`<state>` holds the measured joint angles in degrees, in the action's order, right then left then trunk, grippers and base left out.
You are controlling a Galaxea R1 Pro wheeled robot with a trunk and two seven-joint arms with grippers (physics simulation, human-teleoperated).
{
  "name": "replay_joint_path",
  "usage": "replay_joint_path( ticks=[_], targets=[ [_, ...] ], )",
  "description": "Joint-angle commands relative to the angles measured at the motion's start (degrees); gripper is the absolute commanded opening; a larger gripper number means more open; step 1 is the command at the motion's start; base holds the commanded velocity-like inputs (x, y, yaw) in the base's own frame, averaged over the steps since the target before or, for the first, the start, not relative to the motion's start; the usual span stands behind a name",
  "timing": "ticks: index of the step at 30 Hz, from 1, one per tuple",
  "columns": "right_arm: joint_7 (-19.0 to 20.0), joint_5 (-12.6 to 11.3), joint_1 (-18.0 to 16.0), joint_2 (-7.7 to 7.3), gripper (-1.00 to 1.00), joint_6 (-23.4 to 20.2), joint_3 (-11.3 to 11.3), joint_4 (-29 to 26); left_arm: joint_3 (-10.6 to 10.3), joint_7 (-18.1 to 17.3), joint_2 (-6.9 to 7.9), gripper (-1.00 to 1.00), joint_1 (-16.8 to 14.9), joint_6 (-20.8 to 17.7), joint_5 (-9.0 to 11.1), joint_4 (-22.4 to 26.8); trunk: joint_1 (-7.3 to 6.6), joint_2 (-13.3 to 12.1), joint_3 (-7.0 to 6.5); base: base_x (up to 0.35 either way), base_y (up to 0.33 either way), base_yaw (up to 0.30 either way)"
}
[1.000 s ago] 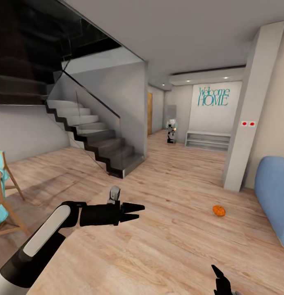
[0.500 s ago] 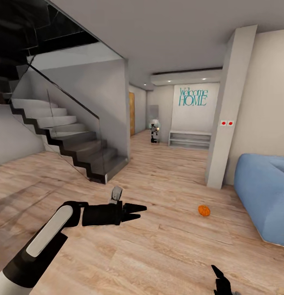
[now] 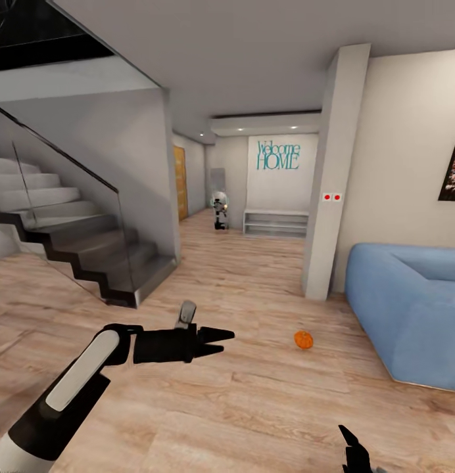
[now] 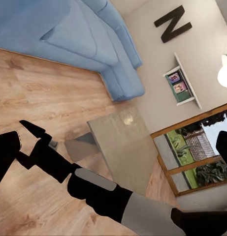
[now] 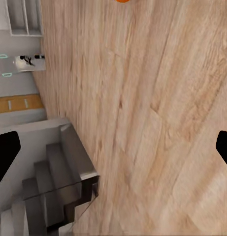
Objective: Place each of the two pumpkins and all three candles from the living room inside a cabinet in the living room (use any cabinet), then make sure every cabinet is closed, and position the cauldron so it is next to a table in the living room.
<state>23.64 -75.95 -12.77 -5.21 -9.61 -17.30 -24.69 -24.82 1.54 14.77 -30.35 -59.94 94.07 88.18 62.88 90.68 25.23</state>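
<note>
In the head view the left gripper [image 3: 217, 341] sits at lower centre-left, its two black fingers pointing right with a narrow gap between their tips; it holds nothing and touches nothing, hanging above the wooden floor [image 3: 254, 407]. The right gripper [image 3: 351, 441] shows at the bottom edge, right of centre, as one dark fingertip; in the right wrist view its two fingers appear at opposite edges of the frame, spread wide, with bare floorboards between them. One pumpkin [image 3: 303, 339], small and orange, lies on the floor right of centre, near the front corner of the blue sofa [image 3: 411, 309] and apart from both grippers; an orange sliver [image 5: 122, 1] of it shows at the top edge of the right wrist view. The table [image 4: 124, 147], pale-topped, stands just beside the sofa in the left wrist view's centre. On the far wall, upper centre, teal lettering [image 3: 277, 155] reads "Welcome HOME". A large dark letter "N" [image 4: 171, 22] hangs on the wall in the left wrist view's upper right. A staircase [image 3: 70, 243] fills the left.
</note>
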Motion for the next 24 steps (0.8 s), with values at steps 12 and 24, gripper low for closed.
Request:
replay_joint_path(
  ticks=[12, 24],
  targets=[
    [0.41, 1.18, 0.1, -0.41, 1.0, -0.66, 0.1, -0.72, 0.68, -0.25, -5.72, 1.0, -0.12, -0.06, -17.95, -11.91, 0.03, 0.03, 0.07, 0.33, 0.0, -0.126],
    [0.1, 5.75, 0.2, -0.56, 1.0, -0.97, 0.2, -0.9, 1.26, -4.6, -6.16, 1.0, -0.12, -0.06, -20.55, -13.45, 0.03, 0.03, 0.07, 0.331, 0.0, -0.004]
  ],
)
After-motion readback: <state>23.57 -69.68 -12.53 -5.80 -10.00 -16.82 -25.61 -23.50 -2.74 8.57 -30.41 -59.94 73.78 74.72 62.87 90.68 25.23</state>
